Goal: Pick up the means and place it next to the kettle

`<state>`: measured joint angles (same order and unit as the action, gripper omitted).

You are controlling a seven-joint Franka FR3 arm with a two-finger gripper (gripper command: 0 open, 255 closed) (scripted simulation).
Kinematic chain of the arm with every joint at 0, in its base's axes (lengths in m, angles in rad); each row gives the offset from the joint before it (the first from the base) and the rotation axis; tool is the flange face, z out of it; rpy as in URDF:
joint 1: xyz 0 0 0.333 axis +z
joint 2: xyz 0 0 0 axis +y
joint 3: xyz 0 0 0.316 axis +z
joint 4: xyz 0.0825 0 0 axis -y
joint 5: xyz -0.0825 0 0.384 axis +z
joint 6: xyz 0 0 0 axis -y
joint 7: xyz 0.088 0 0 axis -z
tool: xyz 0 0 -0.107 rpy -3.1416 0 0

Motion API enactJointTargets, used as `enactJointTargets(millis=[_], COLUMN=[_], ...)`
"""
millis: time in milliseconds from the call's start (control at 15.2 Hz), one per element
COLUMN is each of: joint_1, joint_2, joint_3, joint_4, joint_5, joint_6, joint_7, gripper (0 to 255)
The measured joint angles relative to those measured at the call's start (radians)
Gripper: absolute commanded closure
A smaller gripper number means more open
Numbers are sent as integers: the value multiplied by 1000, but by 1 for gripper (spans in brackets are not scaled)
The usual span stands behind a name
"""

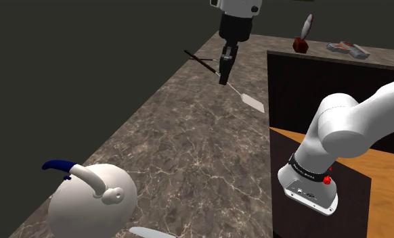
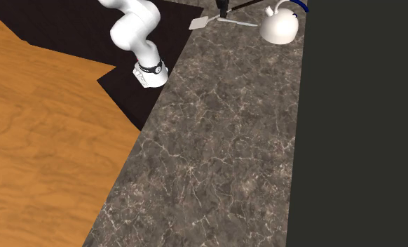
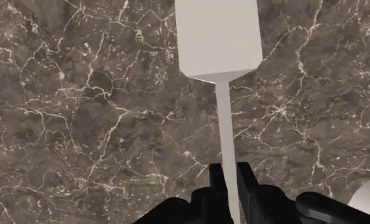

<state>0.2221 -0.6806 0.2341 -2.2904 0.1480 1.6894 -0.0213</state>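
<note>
- Counter: dark brown stone with pale veins. It runs the length of the shoulder view and fills the middle of the second exterior view.
- Floor: orange wood, on the stand's side of the counter.
- Arm: white, rising from its base at the shoulder view's lower right. I see the wrist above the far stretch of the counter.
- Kettle: white and round-bodied, with a blue handle. It stands on the counter at the shoulder view's lower left, and at the top of the second exterior view.
- Spatula: I read this as the task's thing. It has a flat pale blade and a thin pale shaft, with the blade out ahead of the gripper over the counter.
  - In the shoulder view the blade sits by the counter's edge, well apart from the kettle.
  - I cannot tell whether the blade touches the stone.
- Gripper: black. Both fingers are closed against the spatula's shaft, clamped on it. In the shoulder view it points down.
- Thin dark rod: it sticks out past the gripper on the side away from the blade. I cannot tell whether it is the spatula's handle.
- Pale sliver: just beside the kettle at the shoulder view's bottom edge. I cannot identify it.
- Small red-brown item: on the far ledge, too small to name.
</note>
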Motion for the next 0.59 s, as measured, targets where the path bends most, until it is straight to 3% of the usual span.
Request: enactJointTargets(millis=[594], joint_1=[57], joint_2=[42], joint_3=[191], joint_4=[74], joint_5=[87], joint_6=[-3], joint_7=[219], gripper=[255])
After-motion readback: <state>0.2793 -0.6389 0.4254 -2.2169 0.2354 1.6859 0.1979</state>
